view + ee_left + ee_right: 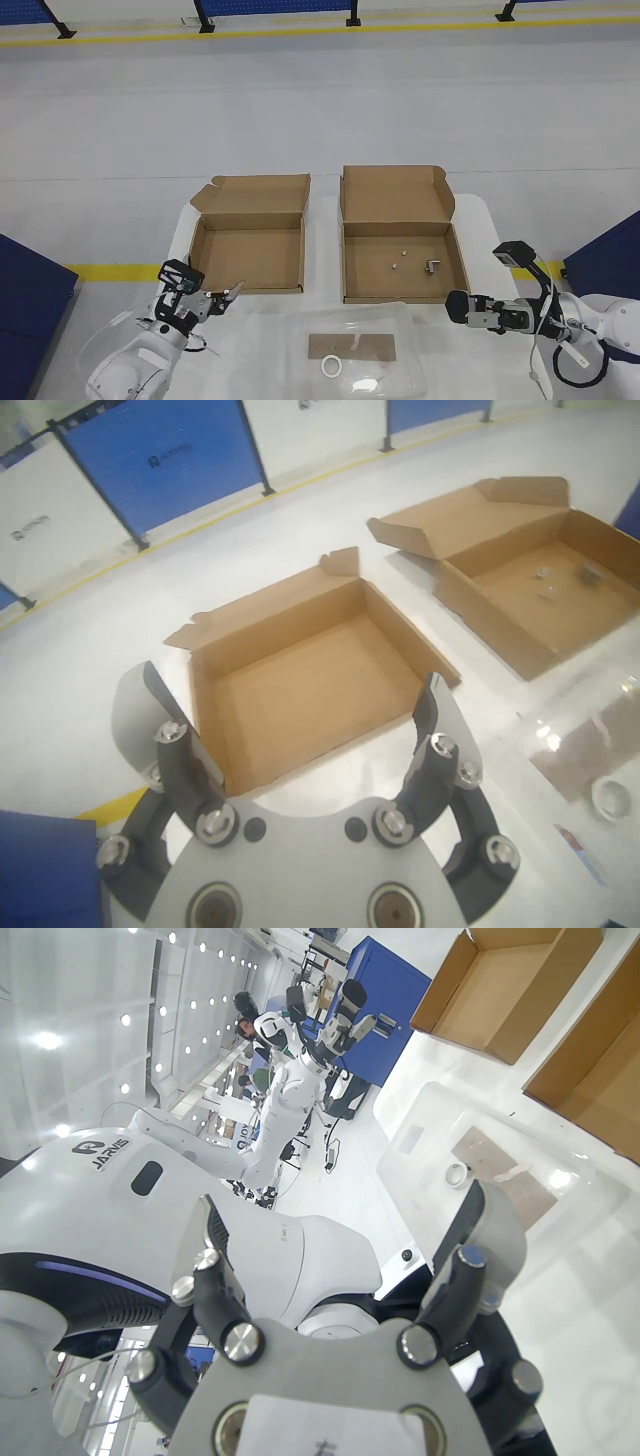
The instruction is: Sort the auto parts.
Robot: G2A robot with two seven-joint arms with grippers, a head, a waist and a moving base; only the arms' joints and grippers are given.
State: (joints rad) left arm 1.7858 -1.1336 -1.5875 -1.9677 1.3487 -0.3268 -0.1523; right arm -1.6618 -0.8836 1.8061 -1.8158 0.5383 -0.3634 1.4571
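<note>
Top view showed three small metal parts (432, 266) lying in the right-hand cardboard box (370, 262), and a white ring (331, 367) in the clear tray (270, 345) at the bench (322, 250) front. The left gripper (292, 680) and right gripper (342, 1198) hung wide open, holding nothing.

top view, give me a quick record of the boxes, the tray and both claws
empty box: open, nothing inside, on the left arm's side
filled box: open, three small parts on its floor
clear tray: in front of both boxes, holds a white ring and a cardboard piece
left claw: open, empty, near the empty box
right claw: open, empty, beside the tray
</note>
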